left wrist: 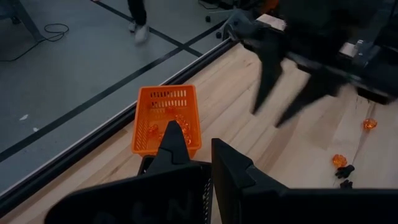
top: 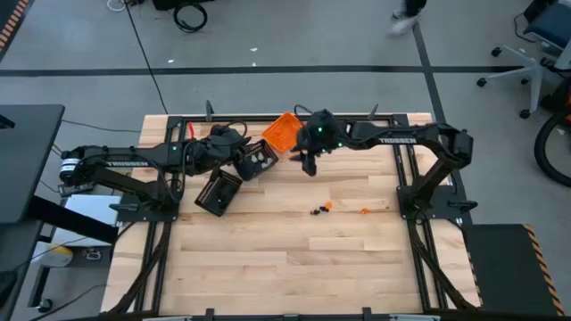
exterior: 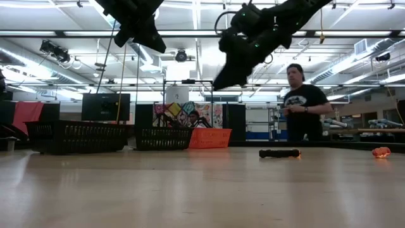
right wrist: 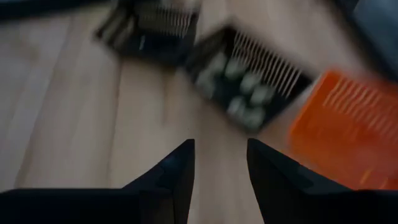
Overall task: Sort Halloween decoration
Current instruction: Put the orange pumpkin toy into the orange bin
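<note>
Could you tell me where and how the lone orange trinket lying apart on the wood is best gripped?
Take the lone orange trinket across its middle, coming straight down from above. It is tiny, low and lies flat on the table, so only a top-down pinch gets fingers on both sides. It sits clear of the small cluster beside it. The right gripper, open, is nearer.

You can read one word only: "TROSSEN", printed in white capitals along the left arm's forearm link [top: 114, 161], well behind its claw, and again along the right arm's forearm link [top: 395, 139], behind that claw. The print on the person's dark shirt [exterior: 303, 99] cannot be read.
</note>
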